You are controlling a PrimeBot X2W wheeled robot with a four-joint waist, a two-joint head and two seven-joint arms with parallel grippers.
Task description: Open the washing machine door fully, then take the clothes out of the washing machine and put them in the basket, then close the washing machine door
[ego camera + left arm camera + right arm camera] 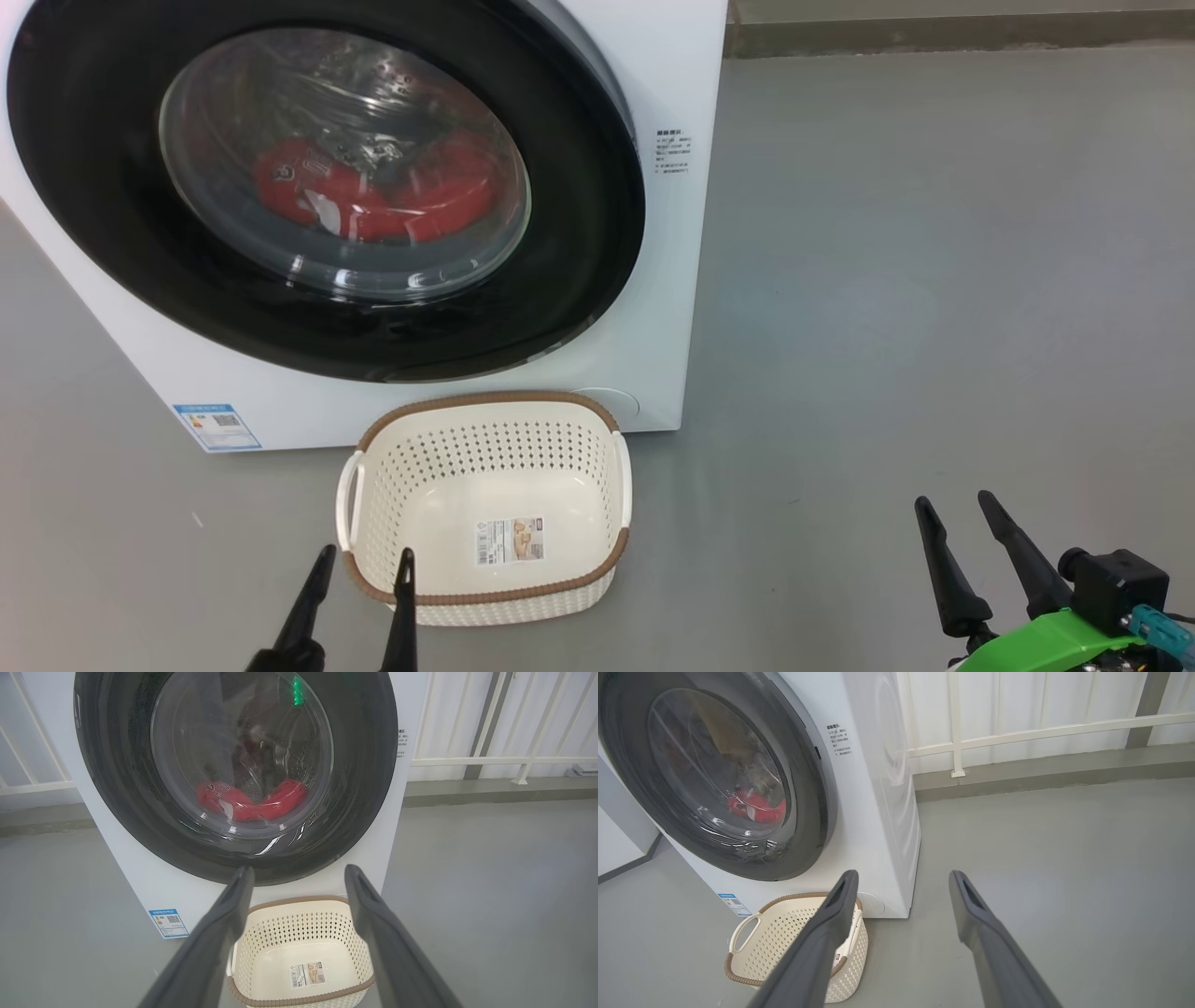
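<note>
The white washing machine (672,308) stands ahead with its round black-rimmed door (112,205) shut against the front. Red clothes (373,191) lie in the drum behind the glass; they also show as clothes (252,802) and clothes (756,807). The cream basket (485,448) with a brown rim sits on the floor right before the machine, holding nothing but a sticker. My left gripper (366,562) is open at the basket's near rim. My right gripper (957,509) is open over bare floor to the right. Basket (303,933) and basket (784,933) appear in the wrist views too.
Grey floor (934,280) stretches to the right of the machine. A white railing (1017,737) and a low wall kerb run behind it. A blue label (217,427) sits low on the machine's front.
</note>
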